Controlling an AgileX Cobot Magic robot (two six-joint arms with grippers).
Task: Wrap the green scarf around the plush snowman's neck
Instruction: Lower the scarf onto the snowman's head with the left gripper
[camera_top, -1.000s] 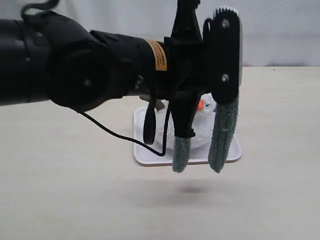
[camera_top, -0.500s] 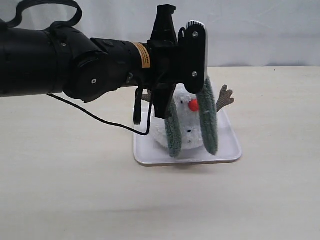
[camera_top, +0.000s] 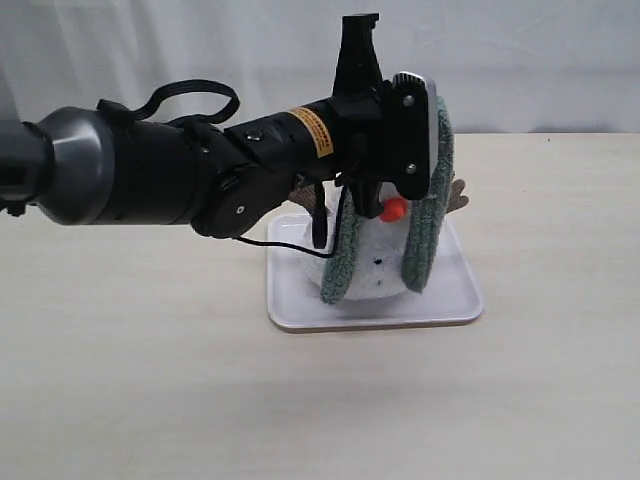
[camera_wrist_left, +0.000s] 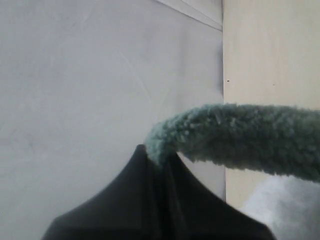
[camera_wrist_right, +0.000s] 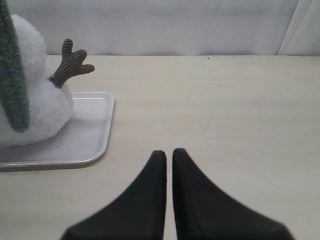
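Exterior view: the scarf (camera_top: 422, 240) is seen held up by the left gripper (camera_wrist_left: 159, 159), whose jaws are clamped on a fold of it near mid-length. Its two ends are left hanging in front of the snowman (camera_top: 385, 245), one on each side of the orange nose (camera_top: 395, 208). The snowman is stood upright on the white tray (camera_top: 300, 312), which is set on the table (camera_top: 150, 380). The scarf's held part is carried at about the height of the head. Whether any of it passes behind the neck cannot be told, since that side is hidden by the arm.

The right gripper (camera_wrist_right: 169, 155) is shown with its jaws together and nothing between them, well above the table beside the tray and apart from the snowman.

The task is judged to be partly done: the scarf has been picked up and brought to the snowman, but no wrap is seen. The band has yet to be settled at the neck, the ends crossed or passed around, and the grip let go.
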